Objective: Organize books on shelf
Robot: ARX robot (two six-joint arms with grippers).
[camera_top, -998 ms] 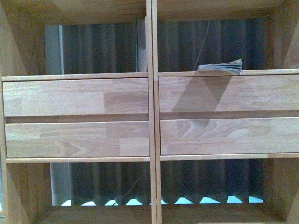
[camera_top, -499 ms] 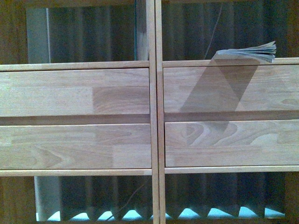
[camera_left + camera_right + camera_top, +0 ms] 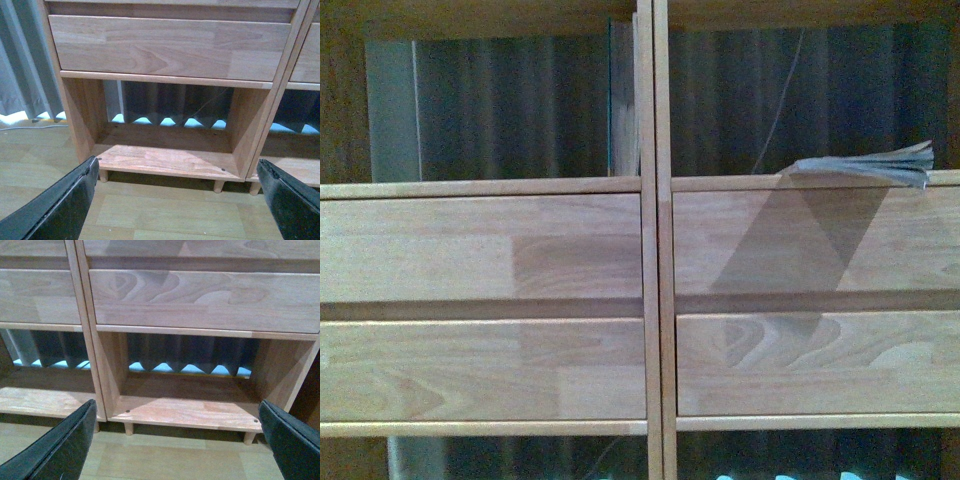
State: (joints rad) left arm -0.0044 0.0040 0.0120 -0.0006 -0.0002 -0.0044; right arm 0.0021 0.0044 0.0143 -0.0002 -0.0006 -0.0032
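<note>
The light-wood shelf (image 3: 651, 250) fills the front view, with four drawer fronts across the middle. A small softcover book (image 3: 868, 166) lies flat on the board above the upper right drawer, its pages fanned to the right. A taller thin book with a teal edge (image 3: 621, 100) stands upright against the centre divider in the upper left compartment. My left gripper (image 3: 175, 200) is open and empty, low above the floor facing the shelf's bottom left compartment (image 3: 165, 160). My right gripper (image 3: 175, 445) is open and empty, facing the bottom right compartment (image 3: 185, 412). Neither gripper shows in the front view.
Grey pleated curtains (image 3: 520, 110) hang behind the backless compartments. A thin cable (image 3: 778, 100) hangs behind the upper right compartment. The shelf stands on short pegs over a pale wood floor (image 3: 165, 215). Both bottom compartments hold nothing.
The front view has closed in on the shelf, and since half a second ago the drawers and flat book sit lower in the picture. The books have not moved on the shelf.
</note>
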